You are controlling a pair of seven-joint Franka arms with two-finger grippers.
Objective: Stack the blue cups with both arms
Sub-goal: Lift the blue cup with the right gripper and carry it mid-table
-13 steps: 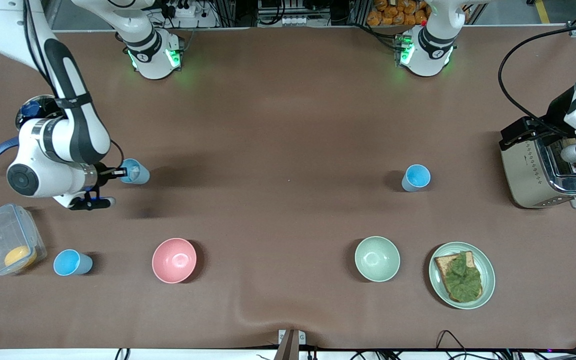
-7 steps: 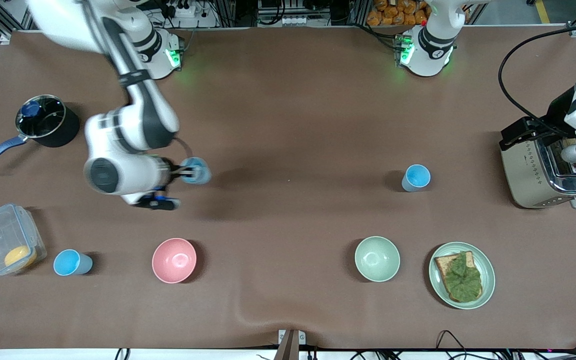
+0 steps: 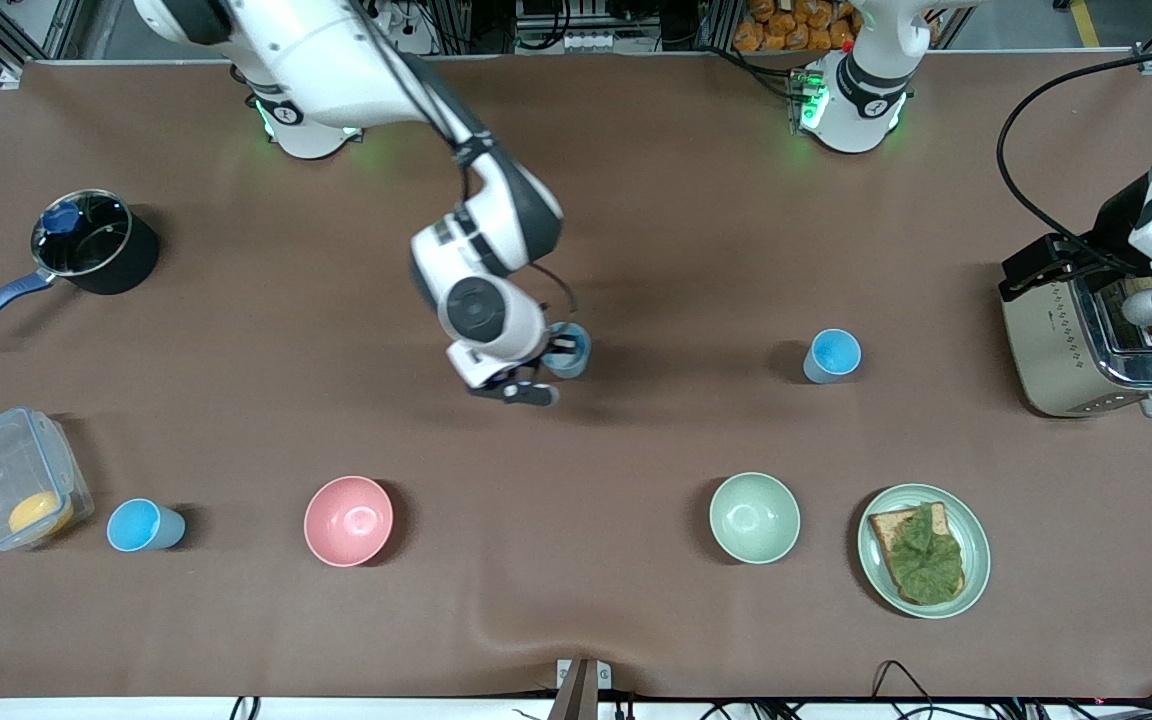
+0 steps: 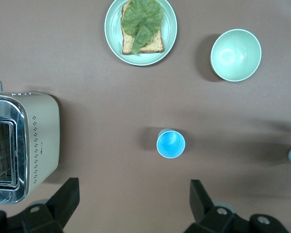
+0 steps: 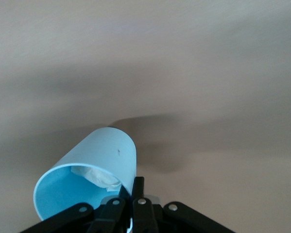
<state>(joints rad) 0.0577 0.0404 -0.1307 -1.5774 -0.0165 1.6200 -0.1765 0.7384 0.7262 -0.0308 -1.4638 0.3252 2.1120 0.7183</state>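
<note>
While the right gripper (image 3: 558,352) pinched a blue cup (image 3: 570,350) by its rim for stacking on the standing cup (image 3: 832,355), the left gripper (image 4: 130,204) waited above it, jaws apart

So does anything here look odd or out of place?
One thing: the blue cup held by the shut right gripper over mid-table has something white and crumpled inside. The other cups stand upright, and nothing is spilled.

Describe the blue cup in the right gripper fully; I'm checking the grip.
The held blue cup is a small light-blue plastic tumbler, tapered, no handle, tilted, something whitish inside. The right gripper is shut on its rim, one finger inside. It hangs over the bare brown table mid-table, touching nothing else.
</note>
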